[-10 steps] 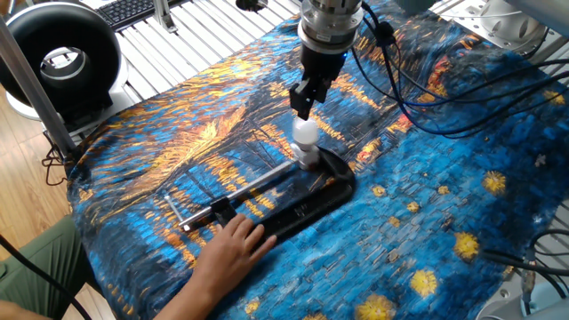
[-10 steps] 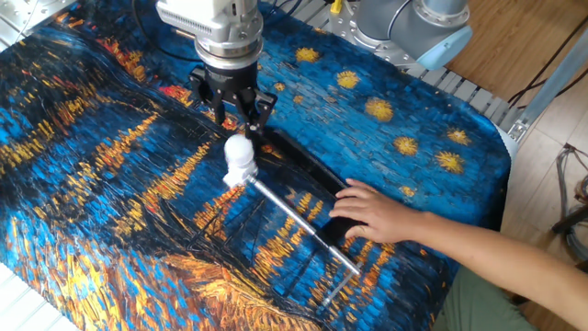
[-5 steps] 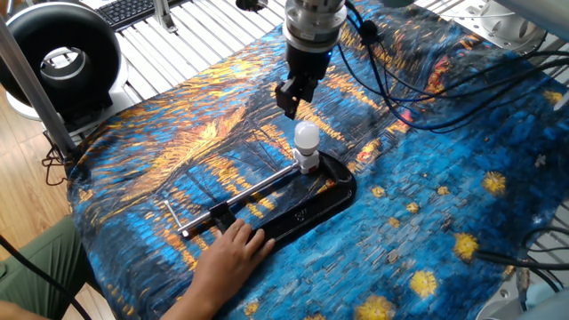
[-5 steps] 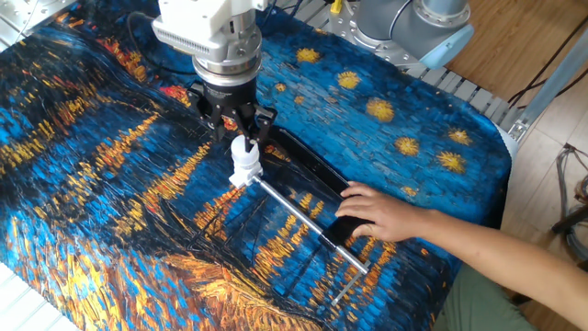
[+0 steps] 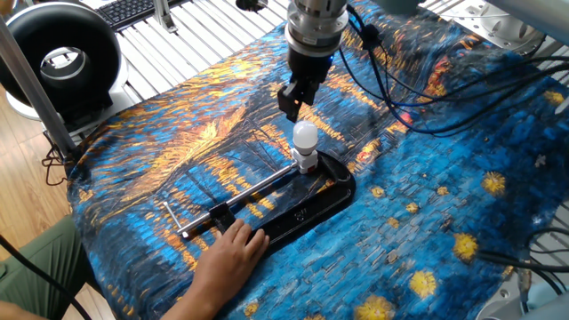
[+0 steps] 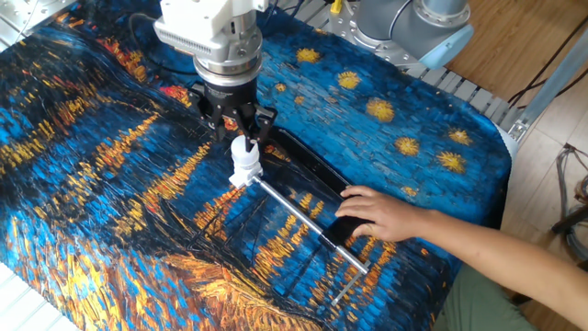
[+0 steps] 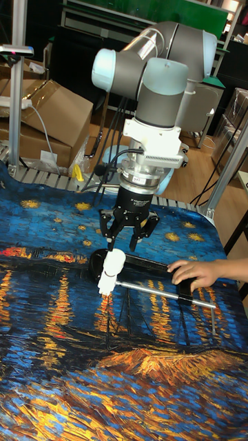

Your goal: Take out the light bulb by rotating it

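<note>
Covering the counter (image 5: 462, 196) is a blue and orange painted cloth (image 6: 110, 184), lying in soft wrinkles over a slatted metal top. Near the middle of the cloth a black clamp (image 5: 307, 209) is lying flat, its silver bar (image 5: 240, 197) running out toward a person's hand (image 6: 377, 213), which is pressing down on the clamp's sliding end. At the clamp's other end a small white socket (image 5: 308, 163) is sitting gripped, and the light bulb (image 5: 306, 136) is standing upright in it, frosted globe on top.

Above the bulb the robot arm (image 7: 155, 76) is pointing straight down, and its hand (image 7: 125, 232) is hanging with the fingers (image 7: 108, 231) spread apart. In the tall fixed view the fingertips are sitting to either side just above the globe; in one fixed view the hand (image 5: 291, 102) is showing clear of the bulb, up and behind it. In the other fixed view the hand (image 6: 234, 131) is overlapping the top of the bulb (image 6: 241, 150), so whether anything is touching cannot be told from there. Black cables (image 5: 418, 84) are trailing from the wrist across the cloth.
</note>
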`<action>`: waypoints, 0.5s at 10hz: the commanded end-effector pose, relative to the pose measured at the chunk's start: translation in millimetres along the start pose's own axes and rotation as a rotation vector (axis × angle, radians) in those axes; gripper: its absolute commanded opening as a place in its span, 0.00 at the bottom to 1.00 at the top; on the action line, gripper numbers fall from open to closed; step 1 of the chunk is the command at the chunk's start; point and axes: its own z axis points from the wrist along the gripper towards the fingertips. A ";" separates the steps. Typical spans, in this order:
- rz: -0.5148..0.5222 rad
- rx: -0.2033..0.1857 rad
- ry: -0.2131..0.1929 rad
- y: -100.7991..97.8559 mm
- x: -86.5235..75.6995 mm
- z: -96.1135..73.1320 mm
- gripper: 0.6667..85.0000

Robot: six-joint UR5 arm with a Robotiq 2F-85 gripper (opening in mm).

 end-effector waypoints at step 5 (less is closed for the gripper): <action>0.008 -0.011 0.012 1.6 17.8 12.5 0.61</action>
